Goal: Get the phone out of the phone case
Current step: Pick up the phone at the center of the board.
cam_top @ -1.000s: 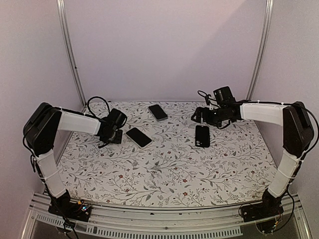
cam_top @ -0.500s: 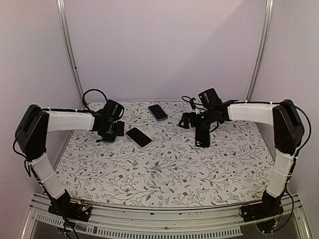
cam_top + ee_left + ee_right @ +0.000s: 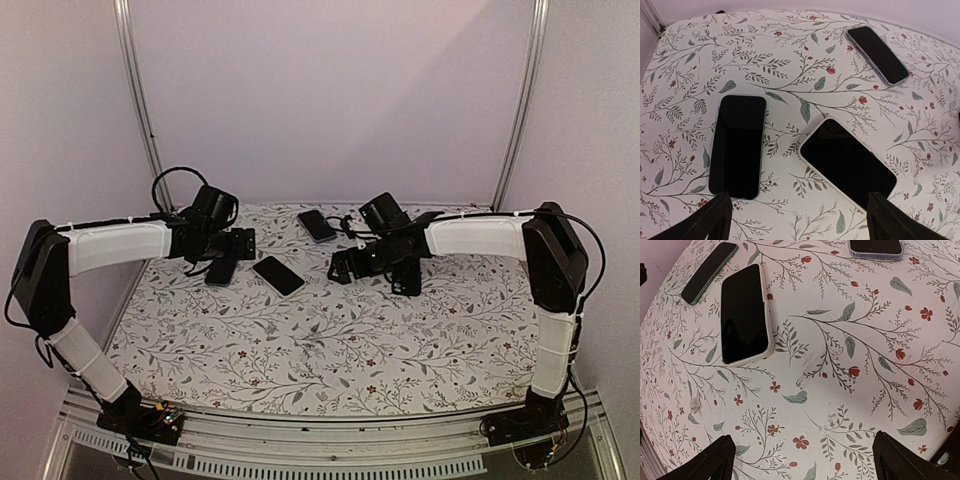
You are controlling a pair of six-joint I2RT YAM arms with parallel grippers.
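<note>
Floral tablecloth [image 3: 330,340] fills both wrist views. Left gripper [image 3: 799,200] has its jaws spread wide, with the cased phone [image 3: 847,167] lying flat just ahead between them, lower centre. Right gripper [image 3: 804,440] gapes too, that phone sitting upper left.

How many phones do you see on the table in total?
4. The left phone and the middle phone lie side by side, the far phone lies near the back edge, and the right phone is partly hidden under the right arm.
</note>
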